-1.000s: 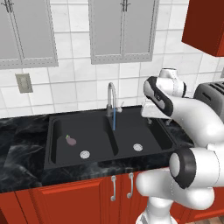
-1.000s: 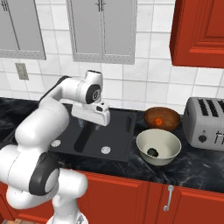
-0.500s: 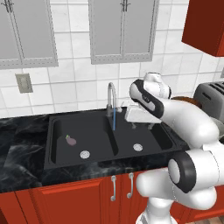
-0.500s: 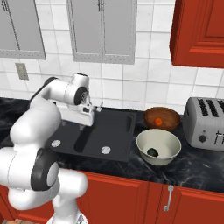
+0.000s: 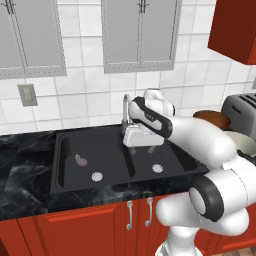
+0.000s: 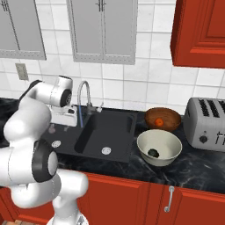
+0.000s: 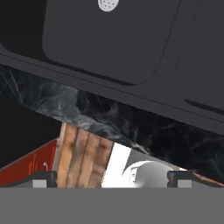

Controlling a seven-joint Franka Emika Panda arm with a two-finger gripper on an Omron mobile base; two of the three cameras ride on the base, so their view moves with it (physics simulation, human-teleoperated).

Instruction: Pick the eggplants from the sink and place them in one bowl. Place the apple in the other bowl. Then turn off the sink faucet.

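Tool (image 7: 112,177) jaws stand wide, empty, above the smooth black double-basin sink (image 5: 150,150); a pale purple oblong eggplant (image 5: 81,160) lies by the round silver drain (image 5: 97,176).

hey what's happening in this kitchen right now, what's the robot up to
The white arm's hand is open and empty, hanging over the black sink. One dark eggplant lies in the pale bowl, and the apple sits in the brown bowl. A pale purple eggplant lies in the left basin. Water runs from the faucet.
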